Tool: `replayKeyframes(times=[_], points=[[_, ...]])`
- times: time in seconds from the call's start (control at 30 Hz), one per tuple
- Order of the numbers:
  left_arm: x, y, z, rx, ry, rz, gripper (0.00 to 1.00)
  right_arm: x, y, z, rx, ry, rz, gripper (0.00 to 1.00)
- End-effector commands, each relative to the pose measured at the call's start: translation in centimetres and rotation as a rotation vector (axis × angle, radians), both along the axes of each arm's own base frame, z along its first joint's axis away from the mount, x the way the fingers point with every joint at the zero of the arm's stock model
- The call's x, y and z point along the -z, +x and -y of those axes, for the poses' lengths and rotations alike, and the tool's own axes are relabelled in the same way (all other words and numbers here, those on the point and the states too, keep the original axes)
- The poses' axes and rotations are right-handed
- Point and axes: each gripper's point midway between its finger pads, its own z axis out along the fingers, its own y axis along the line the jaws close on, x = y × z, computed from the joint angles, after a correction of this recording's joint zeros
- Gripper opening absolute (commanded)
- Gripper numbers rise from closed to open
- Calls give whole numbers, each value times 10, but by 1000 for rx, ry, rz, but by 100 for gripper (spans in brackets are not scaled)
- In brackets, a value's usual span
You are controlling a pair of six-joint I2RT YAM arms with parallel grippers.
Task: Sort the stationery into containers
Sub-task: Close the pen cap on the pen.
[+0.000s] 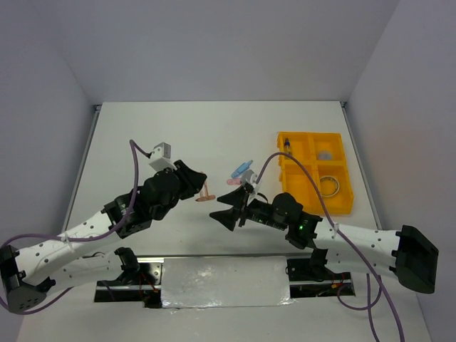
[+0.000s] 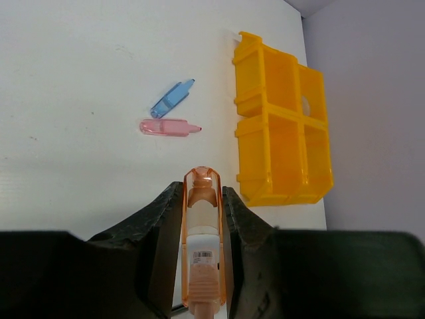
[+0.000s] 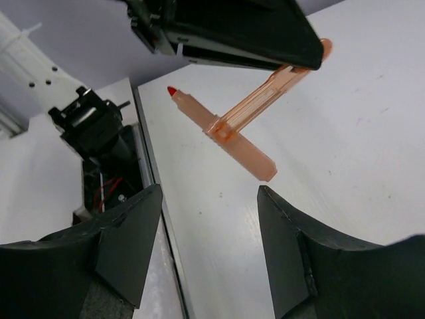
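left tool (image 2: 201, 211) pinches the orange clip piece (image 3: 265, 100) up off the counter (image 1: 214, 135), aimed at the spread right tool (image 3: 209, 199), looks like a handoff since the yellow tray (image 2: 244, 159) sits on that side

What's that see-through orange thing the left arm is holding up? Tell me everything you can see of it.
The orange piece is a slim, see-through plastic sleeve with a rounded tip. A paler core and a small barcode label show through it. In the right wrist view, a red-tipped stick of the same orange crosses its free end. The left hand pinches it between both fingers. It seems to hang clear of the white table, and nothing else touches it.
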Motion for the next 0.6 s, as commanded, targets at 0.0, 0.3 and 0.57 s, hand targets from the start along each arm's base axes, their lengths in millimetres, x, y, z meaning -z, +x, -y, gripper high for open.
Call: replayKeyframes(times=[0.0,0.3,0.57], points=[[-23,-3,7,50,-12,36,0,-23,-12,-3,-88,-9,191,67],[-26,-11,9,110,3,37,0,-34,-9,3,-73,-30,302,67],[-29,-17,15,154,-32,49,0,-40,-8,-11,-123,-75,313,66]])
